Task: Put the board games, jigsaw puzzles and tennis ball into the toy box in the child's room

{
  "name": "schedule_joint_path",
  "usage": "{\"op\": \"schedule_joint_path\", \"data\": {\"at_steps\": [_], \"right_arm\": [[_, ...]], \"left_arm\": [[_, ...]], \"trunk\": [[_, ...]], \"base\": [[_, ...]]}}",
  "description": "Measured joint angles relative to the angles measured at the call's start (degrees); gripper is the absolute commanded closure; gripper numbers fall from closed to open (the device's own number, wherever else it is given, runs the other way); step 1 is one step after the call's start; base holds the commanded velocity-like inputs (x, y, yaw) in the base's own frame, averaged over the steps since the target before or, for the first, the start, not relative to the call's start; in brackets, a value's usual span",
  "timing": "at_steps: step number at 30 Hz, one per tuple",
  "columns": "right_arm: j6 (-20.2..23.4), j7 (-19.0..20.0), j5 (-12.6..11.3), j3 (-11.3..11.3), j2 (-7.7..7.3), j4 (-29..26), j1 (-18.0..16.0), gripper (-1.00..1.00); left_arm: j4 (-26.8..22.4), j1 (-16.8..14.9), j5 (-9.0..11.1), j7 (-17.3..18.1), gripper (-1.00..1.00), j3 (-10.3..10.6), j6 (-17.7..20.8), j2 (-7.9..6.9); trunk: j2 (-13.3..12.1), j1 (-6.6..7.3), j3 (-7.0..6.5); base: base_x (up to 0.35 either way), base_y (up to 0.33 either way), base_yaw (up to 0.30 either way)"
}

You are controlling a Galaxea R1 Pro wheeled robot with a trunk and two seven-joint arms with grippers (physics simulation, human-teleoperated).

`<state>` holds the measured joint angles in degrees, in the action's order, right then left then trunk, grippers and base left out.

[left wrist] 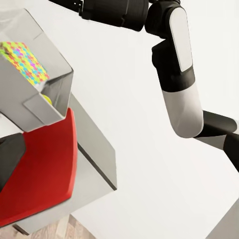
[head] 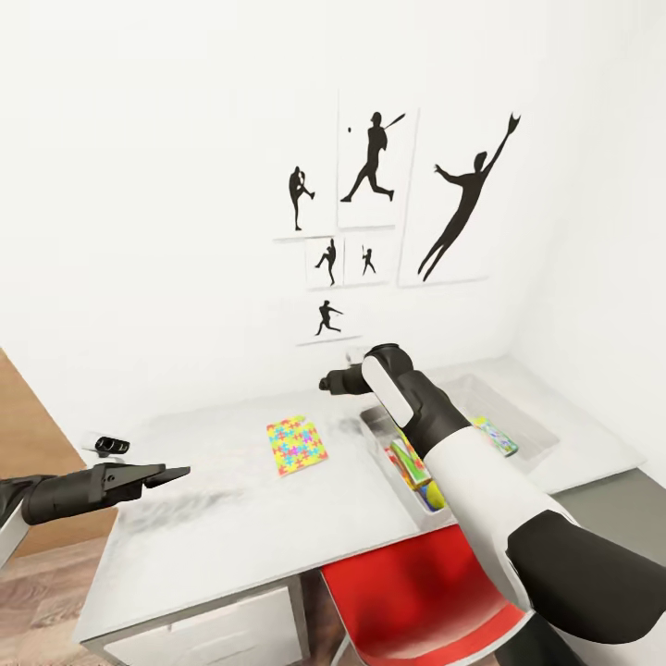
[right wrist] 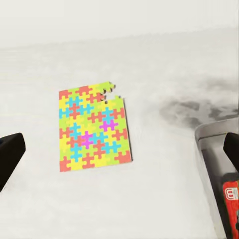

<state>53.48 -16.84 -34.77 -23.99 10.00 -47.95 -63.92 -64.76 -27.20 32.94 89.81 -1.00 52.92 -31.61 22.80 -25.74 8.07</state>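
Observation:
One jigsaw puzzle [head: 297, 445] [right wrist: 93, 126] lies flat on the pale grey table [head: 213, 527], with a few pieces gone from one corner. My right gripper [head: 326, 381] [right wrist: 121, 149] hovers above it, open, fingers wide apart with nothing between them. Just right of the puzzle stands the light grey toy box [head: 529, 418] [right wrist: 208, 133], partly hidden by my right arm. It holds a red printed board game [head: 408, 462] [right wrist: 230, 195] and a second puzzle [left wrist: 22, 59]; a yellow-green spot [left wrist: 47, 98] could be the tennis ball. My left gripper [head: 180, 474] hangs open and empty over the table's left part.
A red chair [head: 416, 592] [left wrist: 45, 169] is tucked under the table's front edge below the toy box. The small black and white thing by the table's far left end is my left wrist camera. The wall with baseball silhouettes [head: 370, 203] rises right behind the table.

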Motion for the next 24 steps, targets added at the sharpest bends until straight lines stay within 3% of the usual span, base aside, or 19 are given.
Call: {"op": "schedule_joint_path", "data": {"at_steps": [7, 24], "right_arm": [[-0.18, 0.05, -0.01, -0.01, 0.0, -0.06, 0.06, -1.0], [-0.26, 0.17, -0.21, -0.01, 0.0, -0.46, 0.09, -1.0]], "left_arm": [[0.0, 0.0, -0.01, 0.0, -1.0, 0.0, 0.0, 0.0], [0.0, 0.0, -0.01, 0.0, -1.0, 0.0, 0.0, 0.05]], "trunk": [[-0.01, 0.0, -0.4], [-0.01, 0.0, -0.46]], "base": [[0.0, 0.0, 0.103], [0.0, 0.0, 0.005]]}}
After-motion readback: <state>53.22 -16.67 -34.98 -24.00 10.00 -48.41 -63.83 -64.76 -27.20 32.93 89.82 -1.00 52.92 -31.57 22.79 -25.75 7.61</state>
